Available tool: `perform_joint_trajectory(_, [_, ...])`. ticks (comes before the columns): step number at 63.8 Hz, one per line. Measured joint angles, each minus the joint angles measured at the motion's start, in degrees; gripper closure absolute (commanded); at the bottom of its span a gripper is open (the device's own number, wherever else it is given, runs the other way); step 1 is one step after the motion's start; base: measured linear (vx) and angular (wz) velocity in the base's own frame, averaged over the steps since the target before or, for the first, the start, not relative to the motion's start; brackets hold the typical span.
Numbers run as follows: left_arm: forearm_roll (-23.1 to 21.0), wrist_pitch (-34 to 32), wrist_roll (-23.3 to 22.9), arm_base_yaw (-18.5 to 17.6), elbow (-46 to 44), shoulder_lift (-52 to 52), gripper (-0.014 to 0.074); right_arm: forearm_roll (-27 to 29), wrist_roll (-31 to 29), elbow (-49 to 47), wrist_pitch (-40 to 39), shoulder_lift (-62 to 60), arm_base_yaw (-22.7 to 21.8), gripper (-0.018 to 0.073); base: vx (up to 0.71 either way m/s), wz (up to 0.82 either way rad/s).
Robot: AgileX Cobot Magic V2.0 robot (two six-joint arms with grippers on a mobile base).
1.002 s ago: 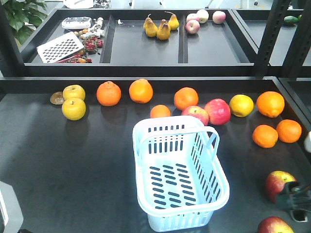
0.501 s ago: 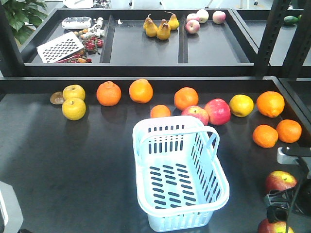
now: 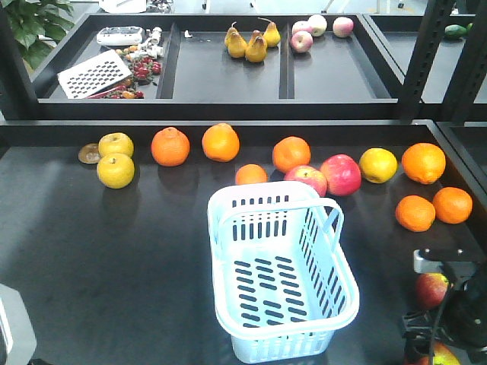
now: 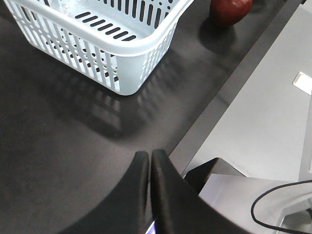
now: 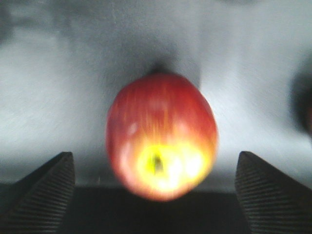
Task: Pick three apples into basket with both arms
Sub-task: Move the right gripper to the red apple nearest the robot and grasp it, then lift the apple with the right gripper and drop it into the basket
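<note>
My left pincer hangs low over the table's near edge with its two fingers pressed together and nothing between them. Just ahead of it is a near corner of the basket. Past that corner lies one dark red apple, close to the table edge.

My right pincer is spread wide, with a ribbed fingertip at each lower corner of its wrist view. An apple sits on the table between and just beyond the tips, touching neither. It is blurred, red, with a yellow patch round the stem facing me. From the front view, my right arm stands at the table's near right corner, right of the basket. That apple peeks out under the arm, and a second apple lies just behind, half hidden by it. I cannot tell which of these two my left wrist view shows.

The basket stands upright in the middle of the table, its handle folded down toward the far right rim.

Beyond it a loose row of fruit crosses the table. There are yellow fruits at the left, oranges along the row, and two pinkish apples side by side just behind the basket.

Farthest off, the back trays hold a grater, pears and pale apples.
</note>
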Motion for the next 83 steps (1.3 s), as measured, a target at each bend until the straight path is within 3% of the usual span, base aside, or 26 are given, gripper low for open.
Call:
perform_joint_trajectory(20, [0.0,0.0,0.0,0.0,0.0,0.0,0.0604,-0.11,-0.9,-0.43,-4.27,8.03,0.0,-0.0057,0.0,0.0])
perform_joint_trajectory(29, [0.0,0.0,0.0,0.0,0.0,0.0,0.0603,-0.17,-0.94,-0.5,-4.65,10.23,0.0,-0.0004,0.0,0.0])
perform_joint_trajectory(35, [0.0,0.0,0.0,0.0,0.0,0.0,0.0603,-0.17,-1.02,-0.5,-4.65,10.31,0.0,0.0071,0.0,0.0])
perform_joint_trajectory(61, [0.0,-0.06,0.0,0.0,0.0,0.0,0.0603,-0.21,-1.21,-1.32,0.22,-0.26,0.0,0.0575,0.0,0.0])
perform_joint_trajectory(75, [0.0,-0.06,0.0,0.0,0.0,0.0,0.0603,1.43,-3.59,-3.7,7.17,-16.93,0.0,0.0567,0.0,0.0])
perform_joint_trajectory(83, [0.0,-0.06,0.0,0.0,0.0,0.0,0.0603,7.4,-7.55,-3.82,9.15,-27.07,0.0,0.0564,0.0,0.0])
